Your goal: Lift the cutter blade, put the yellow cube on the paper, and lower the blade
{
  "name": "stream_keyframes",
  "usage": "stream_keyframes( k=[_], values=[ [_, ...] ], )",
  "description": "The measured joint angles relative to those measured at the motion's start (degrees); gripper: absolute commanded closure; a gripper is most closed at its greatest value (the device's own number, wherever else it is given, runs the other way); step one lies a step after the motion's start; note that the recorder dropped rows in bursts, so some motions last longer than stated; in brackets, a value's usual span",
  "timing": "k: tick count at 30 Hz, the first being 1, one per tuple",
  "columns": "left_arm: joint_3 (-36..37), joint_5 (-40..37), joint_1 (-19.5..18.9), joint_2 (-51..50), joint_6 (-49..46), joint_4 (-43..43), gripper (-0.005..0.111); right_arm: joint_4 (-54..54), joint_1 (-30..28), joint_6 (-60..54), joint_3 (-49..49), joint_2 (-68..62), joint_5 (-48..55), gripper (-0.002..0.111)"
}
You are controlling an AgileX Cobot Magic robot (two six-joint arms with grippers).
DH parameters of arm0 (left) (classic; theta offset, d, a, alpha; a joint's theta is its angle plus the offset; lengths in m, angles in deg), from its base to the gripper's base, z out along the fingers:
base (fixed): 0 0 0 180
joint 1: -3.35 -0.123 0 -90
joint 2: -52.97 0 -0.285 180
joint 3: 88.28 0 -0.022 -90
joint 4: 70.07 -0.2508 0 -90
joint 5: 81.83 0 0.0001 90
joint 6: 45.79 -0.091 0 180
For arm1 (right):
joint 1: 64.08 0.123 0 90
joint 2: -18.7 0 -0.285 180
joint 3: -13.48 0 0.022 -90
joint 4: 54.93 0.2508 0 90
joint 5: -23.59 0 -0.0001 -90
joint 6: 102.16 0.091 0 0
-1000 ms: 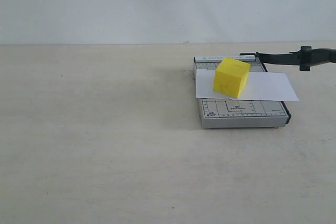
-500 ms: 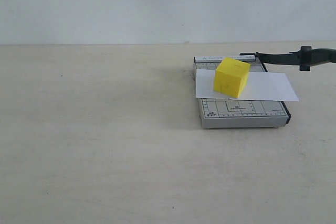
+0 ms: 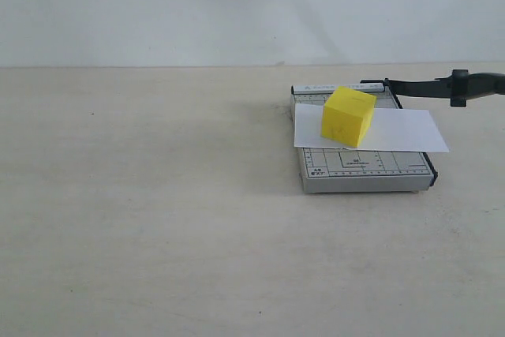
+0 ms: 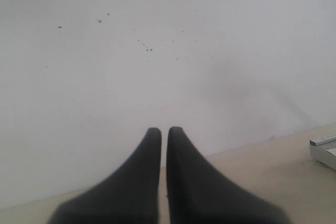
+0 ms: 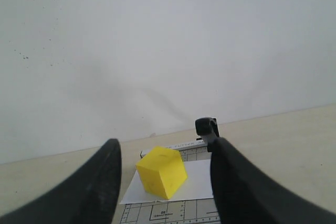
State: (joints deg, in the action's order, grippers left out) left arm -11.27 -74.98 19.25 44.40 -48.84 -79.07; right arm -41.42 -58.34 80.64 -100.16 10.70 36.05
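The blade [image 3: 430,84] is up, its long arm pointing right, off the grey base [image 3: 355,167]. The yellow cube [image 3: 347,116] sits on the paper [image 3: 410,133]. The right gripper [image 5: 166,142], spread wide and empty, is nearer; the left gripper [image 4: 164,130] is pinched closed.

Left gripper [image 4: 164,135] closed, right gripper [image 5: 165,148] spread wide

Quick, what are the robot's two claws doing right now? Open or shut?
Left gripper: shut, holding nothing.
Right gripper: open, holding nothing.
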Motion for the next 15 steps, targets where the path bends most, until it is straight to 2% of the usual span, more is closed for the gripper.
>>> stream_keyframes(
  k=[9, 13, 15],
  values=[
    [0.0, 0.0, 0.0, 0.0, 0.0, 0.0, 0.102, 2.09, 0.0, 0.34, -0.14, 0.0, 0.87, 0.056],
    [0.0, 0.0, 0.0, 0.0, 0.0, 0.0, 0.102, 2.09, 0.0, -1.3, -2.55, 0.0, 2.62, 0.035],
    [0.0, 0.0, 0.0, 0.0, 0.0, 0.0, 0.102, 2.09, 0.0, -2.8, -5.0, -1.38, 3.92, 0.029]
  ],
)
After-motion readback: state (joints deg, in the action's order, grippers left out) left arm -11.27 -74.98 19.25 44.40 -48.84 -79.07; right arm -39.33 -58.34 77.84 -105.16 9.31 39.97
